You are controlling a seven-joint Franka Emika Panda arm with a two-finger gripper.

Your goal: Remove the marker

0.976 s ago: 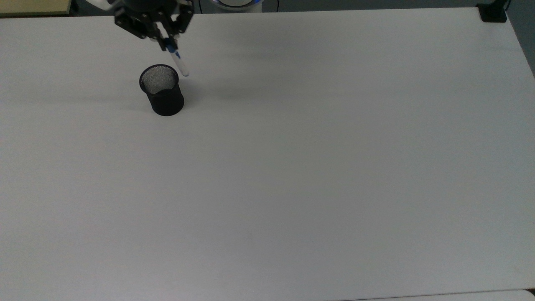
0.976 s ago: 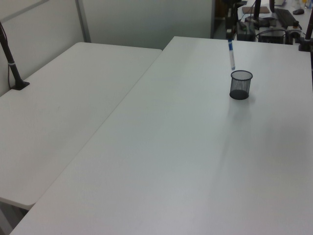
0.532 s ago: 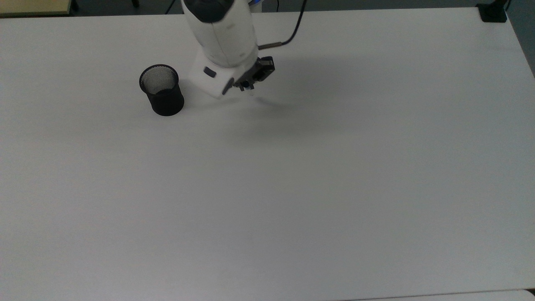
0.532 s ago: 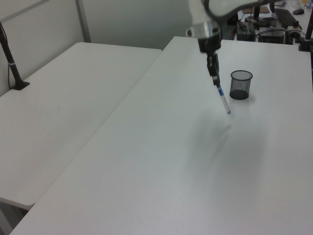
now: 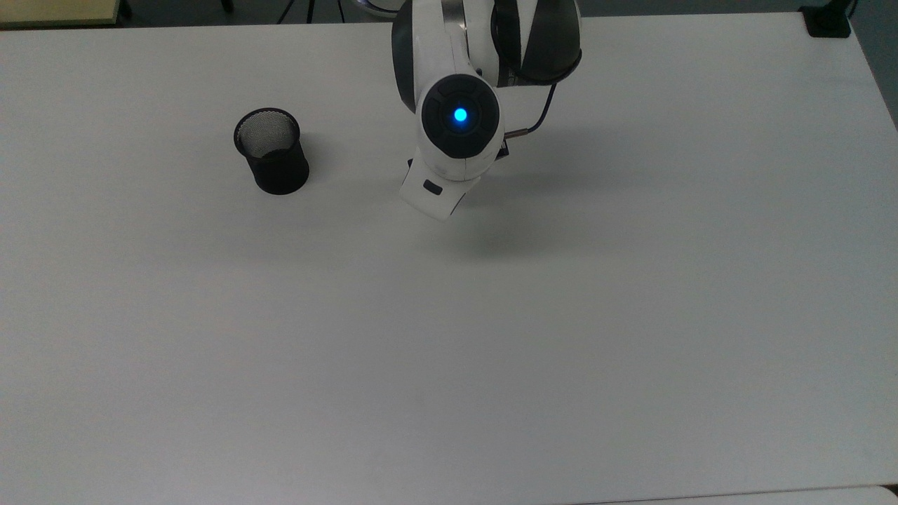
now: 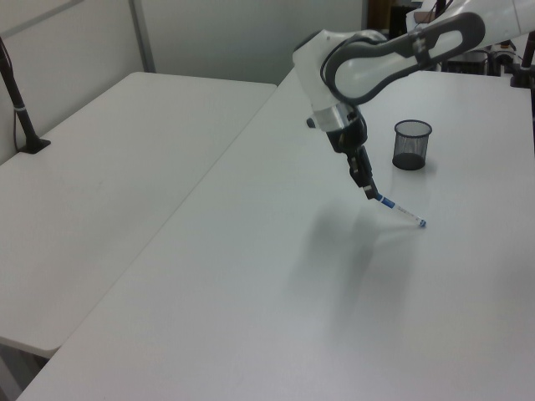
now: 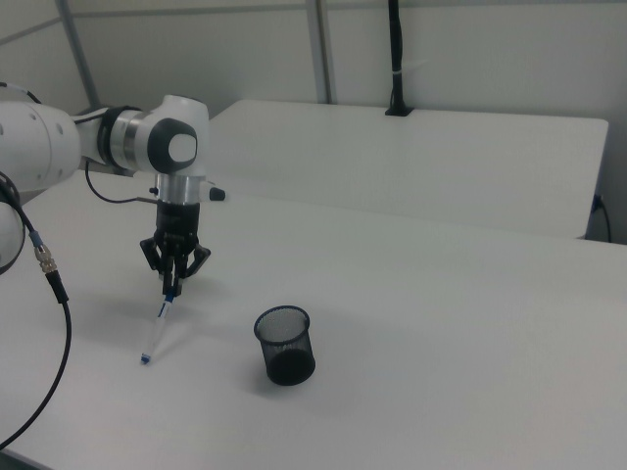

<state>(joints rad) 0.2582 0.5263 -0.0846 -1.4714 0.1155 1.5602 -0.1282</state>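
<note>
The marker, a white stick with a blue end, hangs tilted from my gripper, which is shut on its blue upper end. Its lower tip is at or just above the white table; I cannot tell whether it touches. The black mesh cup stands upright with nothing in it, apart from the marker, at the top view's left of my arm. In the top view the arm covers the gripper and the marker.
A second white table adjoins this one, with a black clamped post at its far side. A black clamp sits at the top view's upper right corner. A cable hangs at the right view's left.
My arm carried the marker from above the cup toward the top view's right and down toward the table. The marker went from nearly upright to strongly tilted. The cup stayed put.
</note>
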